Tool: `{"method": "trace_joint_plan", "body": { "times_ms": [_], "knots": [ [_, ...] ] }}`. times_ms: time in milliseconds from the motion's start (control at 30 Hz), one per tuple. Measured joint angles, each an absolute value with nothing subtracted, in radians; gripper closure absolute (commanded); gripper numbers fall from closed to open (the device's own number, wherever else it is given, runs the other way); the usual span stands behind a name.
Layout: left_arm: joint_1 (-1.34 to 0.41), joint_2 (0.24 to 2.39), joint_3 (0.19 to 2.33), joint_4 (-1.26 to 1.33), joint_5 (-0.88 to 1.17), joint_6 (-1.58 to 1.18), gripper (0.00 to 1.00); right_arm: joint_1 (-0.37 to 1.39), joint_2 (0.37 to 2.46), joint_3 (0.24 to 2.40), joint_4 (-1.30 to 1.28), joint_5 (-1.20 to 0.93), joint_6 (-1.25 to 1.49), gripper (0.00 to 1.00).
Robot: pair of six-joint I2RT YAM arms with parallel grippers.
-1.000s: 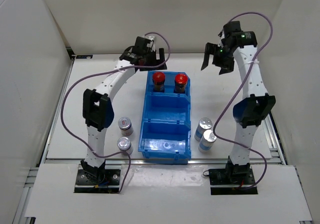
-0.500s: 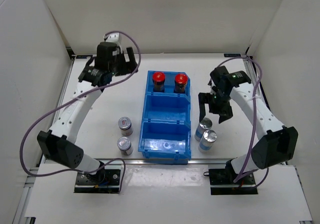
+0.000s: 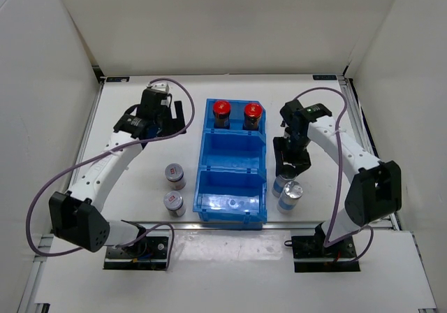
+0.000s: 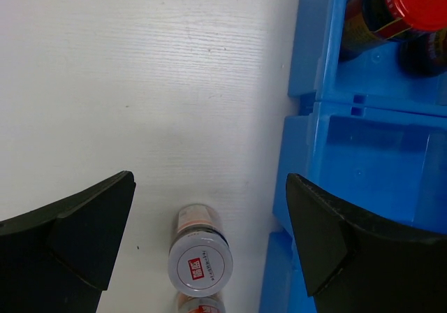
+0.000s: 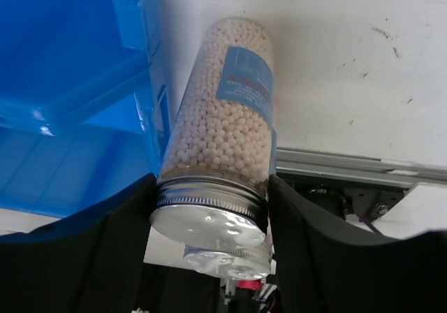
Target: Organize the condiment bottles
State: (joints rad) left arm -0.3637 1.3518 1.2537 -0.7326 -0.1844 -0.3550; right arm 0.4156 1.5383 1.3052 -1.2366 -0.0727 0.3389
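Blue bin (image 3: 203,161): sits mid-surface between the two arms, with three compartments in a row running away from the arm bases.
Far compartment: holds both red-capped bottles (image 3: 221,112). They are dark-bodied, upright and side by side, filling most of its width.
Middle and near compartments: from above, only their blue floors show.
Right tool (image 3: 292,166): clenched on the silver lid of the far pale bottle (image 3: 281,185). Its own camera shows one black finger pressed against each side of that lid.
Far pale bottle (image 5: 223,117): upright on the surface (image 3: 140,187), just off the bin's right wall by the near compartment. Its clear body is packed with small white beads and carries a blue label. I cannot tell whether its foot has left the surface.
Near pale bottle (image 3: 291,195): right beside the gripped one, on the side toward the arm bases, with nothing holding it. In the right wrist view its silver cap peeks out from under the gripped lid.
Left tool (image 3: 176,119): released, jaws spread wide and grasping nothing. It hangs above bare surface to the left of the bin, about level with the far compartment.
Short bottles (image 3: 174,175): two, silver-capped with reddish labels, upright on the surface left of the bin, one behind the other. They stand a little apart from the bin wall and from each other. In the left wrist view the farther one (image 4: 200,260) shows low in the frame, between the open fingers and well beyond them.
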Motion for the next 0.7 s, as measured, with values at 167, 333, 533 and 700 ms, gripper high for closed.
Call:
{"method": "trace_joint_plan", "body": {
  "times_ms": [167,333,533,700],
  "knots": [
    [-0.364,1.32,1.247,-0.725,-0.204,-0.348,0.0,0.417,1.539,1.306,-1.236,-0.061,0.344,0.7],
    [-0.364,1.312,1.234,-0.725,-0.221,-0.347,0.0,0.421,1.552,1.418,-1.295,-0.015,0.342,0.9],
    [-0.364,1.312,1.229,-0.725,-0.227,-0.345,0.0,0.426,1.612,1.732,-1.332,0.011,0.327,0.98],
    [-0.364,1.312,1.223,-0.725,-0.228,-0.344,0.0,0.473,1.721,1.969,-1.341,0.02,0.284,0.98]
  ]
}}
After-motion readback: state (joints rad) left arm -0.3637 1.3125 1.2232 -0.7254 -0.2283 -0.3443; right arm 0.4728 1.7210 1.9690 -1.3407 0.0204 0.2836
